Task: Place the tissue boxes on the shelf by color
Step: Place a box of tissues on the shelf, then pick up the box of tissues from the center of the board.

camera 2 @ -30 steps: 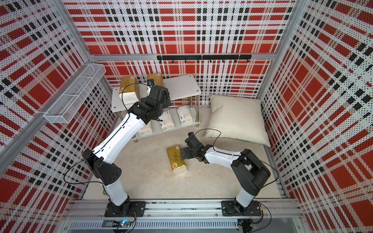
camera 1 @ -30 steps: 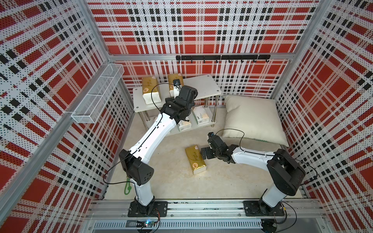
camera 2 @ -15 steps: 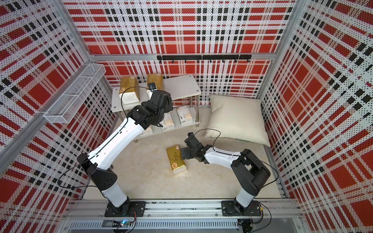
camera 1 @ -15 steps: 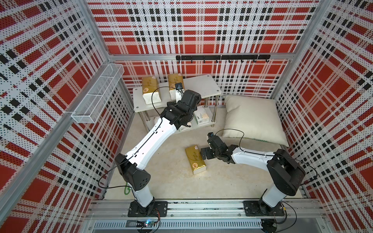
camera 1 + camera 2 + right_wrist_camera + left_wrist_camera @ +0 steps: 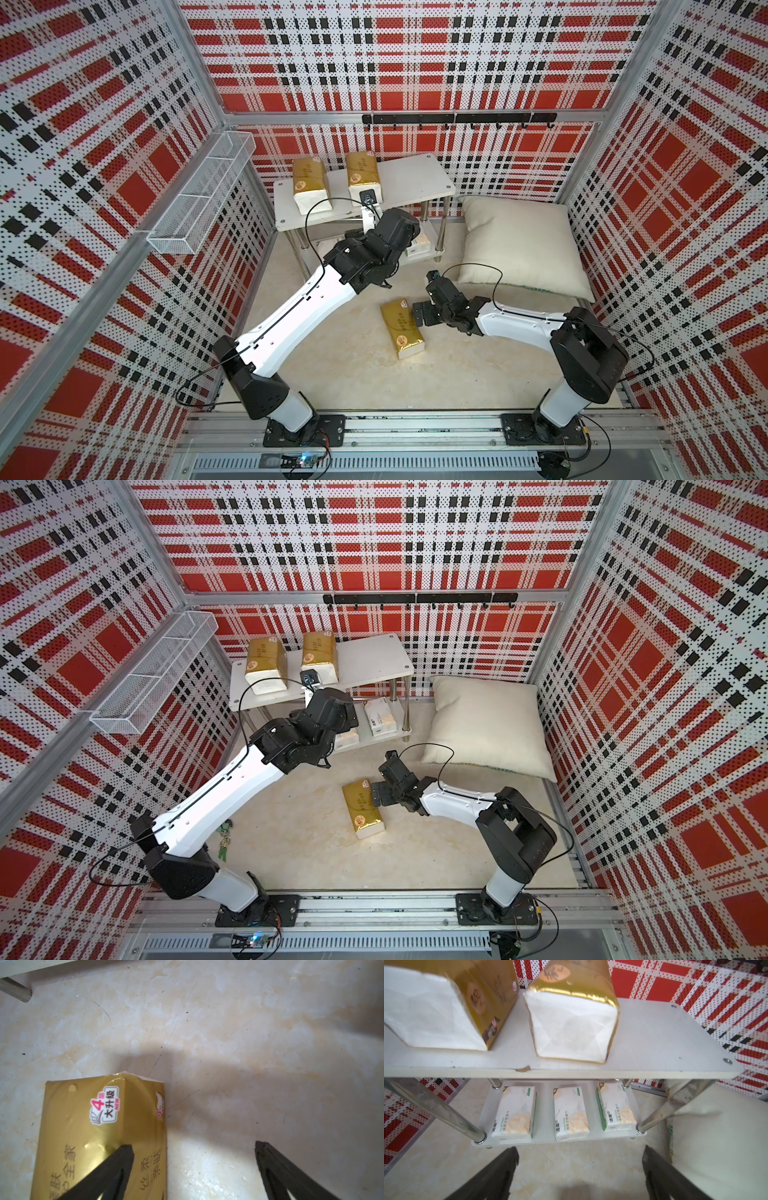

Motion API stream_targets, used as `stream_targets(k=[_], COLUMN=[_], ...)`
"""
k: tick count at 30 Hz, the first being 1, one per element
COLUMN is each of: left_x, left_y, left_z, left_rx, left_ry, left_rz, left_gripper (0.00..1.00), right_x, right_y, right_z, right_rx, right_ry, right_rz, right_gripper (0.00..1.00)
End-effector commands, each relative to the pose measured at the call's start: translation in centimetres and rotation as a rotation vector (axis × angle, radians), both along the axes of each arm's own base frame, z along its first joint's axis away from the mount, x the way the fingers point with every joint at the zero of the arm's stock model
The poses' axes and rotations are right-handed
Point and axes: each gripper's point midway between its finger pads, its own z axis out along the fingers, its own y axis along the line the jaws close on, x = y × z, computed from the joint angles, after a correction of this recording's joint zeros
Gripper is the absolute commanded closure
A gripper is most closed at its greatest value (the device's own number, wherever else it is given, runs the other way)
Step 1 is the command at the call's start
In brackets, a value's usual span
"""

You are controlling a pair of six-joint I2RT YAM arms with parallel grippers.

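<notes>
I read "4层 大升级 NEW" on the floor gold pack (image 5: 99,1136); right gripper (image 5: 194,1169) spread, one finger over it; left gripper (image 5: 579,1169) spread, empty.

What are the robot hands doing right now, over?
Left gripper open, empty, facing the shelf. Right gripper open beside last gold pack on floor. Nothing in the way.

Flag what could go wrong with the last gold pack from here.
1. The right gripper is open but off-centre: one of its fingers sits over the floor gold pack, the other over bare floor, so closing may shove it rather than grip.
2. The left gripper, open, hangs before the shelf, where the right arm must pass to reach the top board's free end.
</notes>
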Motion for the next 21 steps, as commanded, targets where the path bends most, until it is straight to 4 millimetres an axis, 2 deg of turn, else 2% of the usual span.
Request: stream_targets(k=[1,5,9,17,21], left_x=[-2.7,-5.4,-7.3,-8.9,-9.1], left_y=[0.4,0.2,1.3,5.7,6.9], left_z=[-1.3,-3.8,-7.2,-16.5,-19.2], left_rx=[-0.05,-0.085,-0.092,-0.093,-0.146], left_ry=[0.018,0.058,0.116,0.276,0.309], left_rz=[0.009,-0.022,-0.016,0.059,0.067], left_gripper=[0.03,0.03,0.03,0.04,0.04], right_x=[0.4,0.5,0.5,-1.0,-2.5], right_y=[0.4,0.2,-0.1,-1.4,-2.0], right_z=[1.4,1.7,2.6,2.7,3.1], right_rx=[0.008,0.001,0.001,-0.011,0.005], right_ry=[-0.03,-0.036,-0.053,-0.056,-0.063], right_rz=[-0.008,-0.012,-0.014,0.007,0.022], right_gripper=[0.0,0.0,0.0,0.0,0.0])
